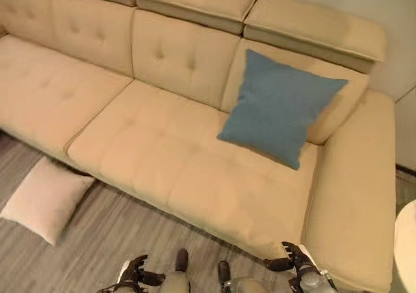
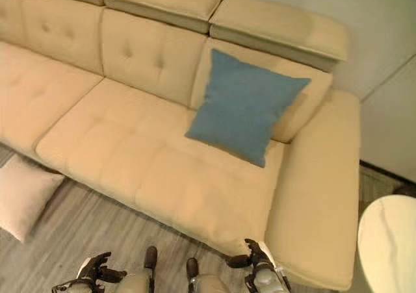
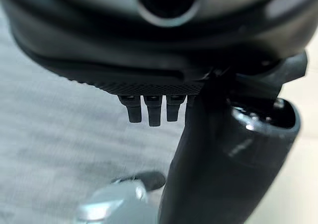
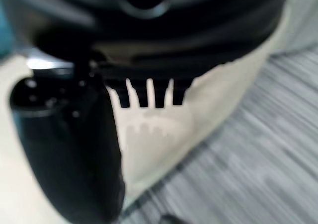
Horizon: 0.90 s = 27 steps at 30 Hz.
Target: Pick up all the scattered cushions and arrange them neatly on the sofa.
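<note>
both hands hang low and empty with fingers straight and apart: the right hand [image 1: 294,259] at about 5 o'clock just by the front corner of the beige sofa [image 1: 162,156], the left hand [image 1: 133,272] at 7 o'clock over the wood floor [image 1: 110,234]. the blue cushion [image 1: 278,106] leans upright against the backrest at 2 o'clock, apparently already placed. the pale pink cushion [image 1: 45,199] lies on the floor at 8 o'clock by the sofa's front edge, likely the next to collect.
</note>
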Available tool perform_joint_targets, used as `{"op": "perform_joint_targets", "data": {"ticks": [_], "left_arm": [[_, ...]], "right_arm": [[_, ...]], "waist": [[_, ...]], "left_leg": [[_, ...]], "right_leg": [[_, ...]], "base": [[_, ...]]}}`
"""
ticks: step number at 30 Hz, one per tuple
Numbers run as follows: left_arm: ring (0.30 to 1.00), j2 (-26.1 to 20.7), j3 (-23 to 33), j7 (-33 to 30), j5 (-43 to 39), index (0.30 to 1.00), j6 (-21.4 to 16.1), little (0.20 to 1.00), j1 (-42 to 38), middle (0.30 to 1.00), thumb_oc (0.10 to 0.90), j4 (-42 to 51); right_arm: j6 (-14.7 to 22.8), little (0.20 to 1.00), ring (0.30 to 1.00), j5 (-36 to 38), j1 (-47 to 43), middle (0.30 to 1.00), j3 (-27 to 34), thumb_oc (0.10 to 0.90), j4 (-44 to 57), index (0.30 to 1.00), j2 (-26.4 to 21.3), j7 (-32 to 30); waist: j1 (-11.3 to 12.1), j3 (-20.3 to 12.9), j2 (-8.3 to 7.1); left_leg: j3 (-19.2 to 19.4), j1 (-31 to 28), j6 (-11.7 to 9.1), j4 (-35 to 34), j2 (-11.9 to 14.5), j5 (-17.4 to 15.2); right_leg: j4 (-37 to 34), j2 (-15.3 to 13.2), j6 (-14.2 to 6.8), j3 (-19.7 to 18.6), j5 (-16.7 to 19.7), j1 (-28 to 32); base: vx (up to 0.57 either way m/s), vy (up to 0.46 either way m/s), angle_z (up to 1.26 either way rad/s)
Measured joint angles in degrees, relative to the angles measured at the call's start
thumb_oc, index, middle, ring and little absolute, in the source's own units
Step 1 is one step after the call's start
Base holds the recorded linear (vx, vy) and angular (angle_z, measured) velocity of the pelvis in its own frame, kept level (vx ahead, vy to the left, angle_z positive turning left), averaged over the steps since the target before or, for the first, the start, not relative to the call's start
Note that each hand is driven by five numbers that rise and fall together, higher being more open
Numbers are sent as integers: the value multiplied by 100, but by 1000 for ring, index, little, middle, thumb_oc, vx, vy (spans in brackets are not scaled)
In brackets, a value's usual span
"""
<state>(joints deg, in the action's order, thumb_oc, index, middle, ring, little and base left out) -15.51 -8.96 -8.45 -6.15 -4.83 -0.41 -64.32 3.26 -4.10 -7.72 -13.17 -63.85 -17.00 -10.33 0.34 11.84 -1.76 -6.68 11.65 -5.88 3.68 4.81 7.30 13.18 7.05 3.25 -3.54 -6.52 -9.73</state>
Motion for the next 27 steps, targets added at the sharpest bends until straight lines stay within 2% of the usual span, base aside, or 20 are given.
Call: {"op": "perform_joint_targets", "data": {"ticks": [1,2,4,5,7,8,9,11,12,13,15,16,18,21,22,23,24,25,26,27], "left_arm": [[900,-27,-2,-15,-15,900,-2,900,-45,900,800,10],[900,-33,18,-15,-64,900,20,900,-144,900,800,-50],[900,-101,20,-17,-58,900,18,900,-131,900,800,-71],[900,-185,23,-16,-53,900,22,900,-232,900,800,-144],[900,-179,21,-11,-52,900,24,900,-274,900,800,-238],[900,-175,19,-4,-51,900,24,900,-287,900,800,-260],[900,-157,17,7,-49,900,32,900,-305,900,800,-258],[900,-92,9,29,-49,900,44,900,-319,900,800,-258],[900,-76,8,37,-48,900,58,900,-315,900,800,-252],[900,32,-33,44,-46,900,121,900,-332,900,800,-248],[900,131,-206,47,-46,900,117,900,-312,900,800,-188],[900,166,-237,64,-27,900,120,900,-337,900,800,-203],[900,194,-234,76,75,900,123,900,-299,900,800,-206],[900,159,-209,71,76,900,142,900,-244,900,800,-251],[900,104,-208,68,73,900,146,900,-254,900,800,-281],[900,79,-204,63,73,900,145,900,-318,900,800,-281],[900,15,-200,52,73,900,142,900,-350,900,800,-239],[900,-165,-144,29,72,900,126,900,-274,900,800,-205],[900,-290,-127,31,71,900,146,900,-244,900,800,-240],[900,-336,-92,3,66,900,204,900,-208,900,800,-300]], "right_arm": [[3,900,900,0,45,900,2,800,0,900,-14,-2],[-11,900,900,0,41,900,0,800,4,900,-22,-14],[-3,900,900,-2,75,900,-64,800,20,900,-22,-15],[-16,900,900,-2,108,900,-168,800,20,900,-20,-10],[-41,900,900,-3,235,900,-213,800,-59,900,-15,-6],[-51,900,900,-3,266,900,-212,800,-79,900,-1,-4],[-60,900,900,-3,333,900,-208,800,-81,900,12,-2],[-73,900,900,-2,376,900,-190,800,-104,900,16,0],[-75,900,900,-1,401,900,-153,800,-114,900,22,3],[-98,900,900,21,476,900,-46,800,-112,900,12,-4],[-114,900,900,45,515,900,75,800,-118,900,-44,-2],[-119,900,900,65,485,900,126,800,-148,900,1,-7],[-119,900,900,66,514,900,130,800,-180,900,40,-2],[-119,900,900,65,507,900,117,800,-216,900,75,5],[-120,900,900,71,500,900,112,800,-195,900,74,6],[-125,900,900,78,469,900,105,800,-191,900,61,9],[-139,900,900,83,484,900,62,800,-196,900,74,10],[-144,900,900,93,487,900,-9,800,-211,900,178,36],[-135,900,900,96,494,900,-25,800,-216,900,263,31],[-115,900,900,94,472,900,-95,800,-217,900,286,29]], "waist": [[24,2,-32],[30,19,-83],[26,22,-213],[-166,69,-335],[-257,52,-378],[-318,56,-375],[-432,51,-369],[-498,54,-352],[-475,71,-352],[-673,72,-281],[-667,39,-64],[-632,40,-80],[-565,26,-94],[-455,4,-84],[-482,7,-42],[-559,2,21],[-605,-15,42],[-492,-100,-97],[-464,-146,-202],[-462,-214,-290]], "left_leg": [[28,74,-50,-50,26,33],[203,156,80,-56,106,-123],[617,160,257,-3,80,-381],[1106,192,349,357,-56,-445],[1299,-13,258,648,-131,-524],[1363,-80,283,734,-106,-567],[1448,-244,324,667,-61,-594],[1716,-539,311,406,22,-579],[1815,-677,322,329,80,-604],[2185,-819,340,103,150,-595],[2189,-940,334,-201,236,-577],[2118,-947,273,-340,189,-512],[1925,-984,433,-442,22,-543],[1789,-1009,505,-416,-130,-559],[1383,-886,600,-387,-264,-534],[1132,-861,677,-409,-298,-468],[1011,-821,654,-465,-291,-417],[927,-867,644,-578,-372,-405],[919,-908,615,-621,-462,-385],[819,-967,609,-643,-495,-384]], "right_leg": [[133,52,190,114,-45,-80],[214,0,351,373,-3,-167],[156,-195,510,573,118,-172],[-250,-426,487,833,261,44],[-708,-638,426,1228,530,225],[-864,-679,406,1374,611,318],[-1077,-708,315,1482,633,387],[-1248,-735,261,1657,724,445],[-1270,-806,229,1883,815,479],[-1419,-820,133,2165,773,659],[-1358,-737,52,2328,715,657],[-1281,-824,-105,2378,679,632],[-1127,-932,-218,2276,655,617],[-821,-1081,-333,2188,537,567],[-238,-1151,-313,1603,295,397],[300,-1179,-316,1141,173,131],[630,-1141,-649,694,-134,-161],[567,-1107,-865,238,-245,-309],[436,-1099,-818,72,-207,-388],[359,-1036,-619,-60,23,-354]], "base": [[-193,-59,74],[-187,-46,65],[-157,-31,79],[-117,1,119],[-86,12,117],[0,44,115],[2,44,95],[37,80,77],[87,107,108],[100,104,104],[100,133,79],[115,121,37],[90,103,46],[50,71,48],[49,77,113],[38,62,148],[95,61,111],[68,35,70],[100,14,49],[42,-36,39]]}}
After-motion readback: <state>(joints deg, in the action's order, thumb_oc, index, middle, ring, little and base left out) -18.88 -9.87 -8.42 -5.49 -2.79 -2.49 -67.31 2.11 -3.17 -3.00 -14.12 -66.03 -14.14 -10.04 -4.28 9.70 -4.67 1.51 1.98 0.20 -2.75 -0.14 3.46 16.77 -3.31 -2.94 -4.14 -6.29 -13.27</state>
